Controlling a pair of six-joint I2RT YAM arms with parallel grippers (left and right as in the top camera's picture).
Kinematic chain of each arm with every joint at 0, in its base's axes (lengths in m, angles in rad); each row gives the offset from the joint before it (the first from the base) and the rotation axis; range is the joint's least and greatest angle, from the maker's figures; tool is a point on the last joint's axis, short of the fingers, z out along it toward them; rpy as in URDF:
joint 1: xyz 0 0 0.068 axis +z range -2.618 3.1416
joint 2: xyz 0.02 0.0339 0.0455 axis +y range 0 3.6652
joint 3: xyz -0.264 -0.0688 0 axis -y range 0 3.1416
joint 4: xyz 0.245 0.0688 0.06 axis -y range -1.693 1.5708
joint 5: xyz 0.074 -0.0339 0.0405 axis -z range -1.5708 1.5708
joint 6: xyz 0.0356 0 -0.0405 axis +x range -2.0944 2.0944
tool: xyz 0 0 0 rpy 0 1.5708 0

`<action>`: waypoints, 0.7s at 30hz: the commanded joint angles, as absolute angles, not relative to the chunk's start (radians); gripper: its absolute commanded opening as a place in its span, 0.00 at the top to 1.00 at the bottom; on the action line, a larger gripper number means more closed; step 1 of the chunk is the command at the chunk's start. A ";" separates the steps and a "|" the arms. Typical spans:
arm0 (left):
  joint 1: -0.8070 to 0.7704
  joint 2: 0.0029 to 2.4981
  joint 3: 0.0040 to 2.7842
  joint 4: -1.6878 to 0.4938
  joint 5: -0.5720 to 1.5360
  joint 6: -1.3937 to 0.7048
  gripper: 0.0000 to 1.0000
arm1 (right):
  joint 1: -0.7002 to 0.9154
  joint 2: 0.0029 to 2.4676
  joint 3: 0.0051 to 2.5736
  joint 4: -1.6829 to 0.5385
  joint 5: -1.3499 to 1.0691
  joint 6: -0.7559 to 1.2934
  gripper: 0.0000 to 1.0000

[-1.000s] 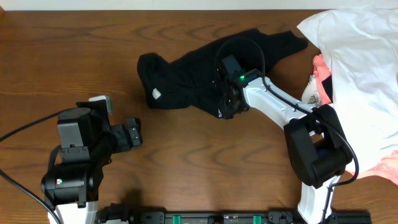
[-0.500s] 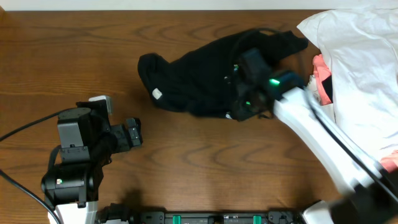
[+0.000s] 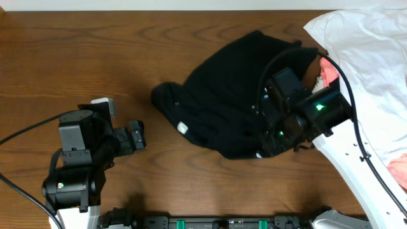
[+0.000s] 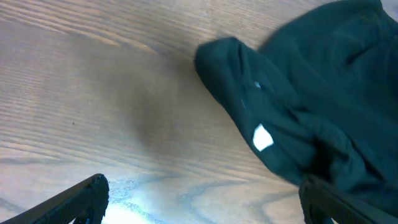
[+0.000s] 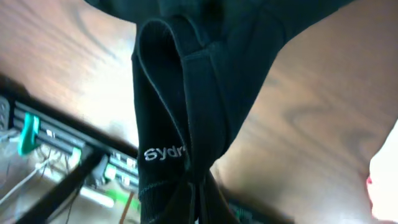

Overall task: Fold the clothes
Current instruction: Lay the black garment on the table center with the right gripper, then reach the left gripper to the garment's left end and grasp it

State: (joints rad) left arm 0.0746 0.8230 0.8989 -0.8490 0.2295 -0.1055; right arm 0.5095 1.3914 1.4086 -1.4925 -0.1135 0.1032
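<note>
Clothes (image 3: 222, 95) now hauled toward the table's (image 3: 63, 51) near right, spread wider than a second ago, white tag (image 3: 182, 128) shifted nearer; my right gripper (image 3: 272, 137) raised, angled, pinching a bunched black fold; left gripper (image 3: 135, 137) parked near-left, jaws spread wide

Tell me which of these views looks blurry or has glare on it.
Overhead: evenly lit and mostly sharp, the black soft-fabric garment a detail-less dark mass. Left wrist: soft focus, white glare on the brown wooden table. Right wrist: the fabric close up, table behind blurred.
</note>
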 commanded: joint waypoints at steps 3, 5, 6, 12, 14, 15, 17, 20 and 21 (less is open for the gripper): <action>0.072 0.822 0.920 -0.848 0.231 -0.110 0.02 | 0.516 1.388 1.411 -1.511 -0.128 0.126 0.96; 0.072 0.822 0.920 -0.848 0.232 -0.111 0.02 | 0.516 1.388 1.411 -1.494 -0.118 0.125 0.90; 0.072 0.822 0.920 -0.848 0.232 -0.111 0.02 | 0.516 1.388 1.411 -1.481 -0.116 0.125 0.89; 0.071 0.824 0.920 -0.848 0.292 -0.111 0.02 | 0.516 1.388 1.411 -1.383 -0.098 0.118 0.62; 0.071 0.831 0.920 -0.847 0.333 -0.111 0.02 | 0.516 1.388 1.411 -1.340 -0.091 0.115 0.63; 0.071 0.837 0.920 -0.847 0.355 -0.111 0.02 | 0.516 1.388 1.411 -1.312 -0.086 0.115 0.63; 0.071 0.857 0.920 -0.847 0.403 -0.111 0.02 | 0.516 1.388 1.411 -1.258 -0.070 0.115 0.63; 0.062 0.902 0.920 -0.847 0.458 -0.156 0.02 | 0.515 1.388 1.411 -1.197 -0.007 0.115 0.64; 0.054 0.920 0.920 -0.846 0.475 -0.173 0.01 | 0.515 1.388 1.411 -1.181 0.030 0.115 0.64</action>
